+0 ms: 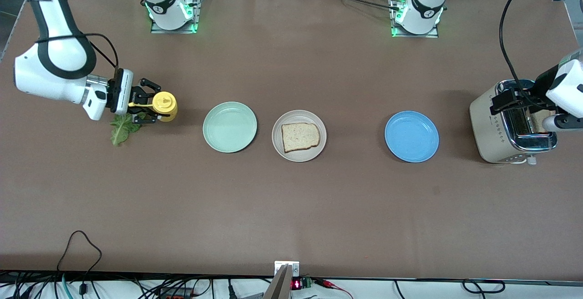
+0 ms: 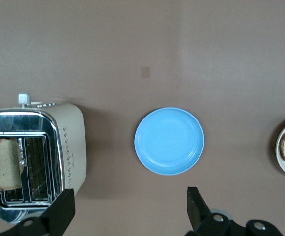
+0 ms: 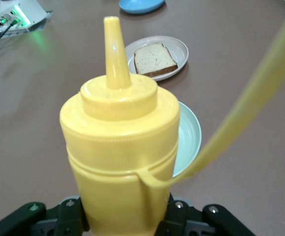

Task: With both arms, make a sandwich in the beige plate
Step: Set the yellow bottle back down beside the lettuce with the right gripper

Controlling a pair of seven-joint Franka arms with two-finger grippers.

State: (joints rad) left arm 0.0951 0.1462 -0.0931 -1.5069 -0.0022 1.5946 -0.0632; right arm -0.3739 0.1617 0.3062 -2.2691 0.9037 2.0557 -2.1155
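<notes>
Right tool grasps the yellow bottle above the table, left tool released over the toaster; squeezing harder could squirt sauce early.

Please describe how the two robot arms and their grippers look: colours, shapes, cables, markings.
Both arms are white, rounded tubes with black joint bands and black cables along them. Each base carries a round black logo and glows green. The right gripper and the left gripper are black, each with two fingers on a white wrist.
</notes>
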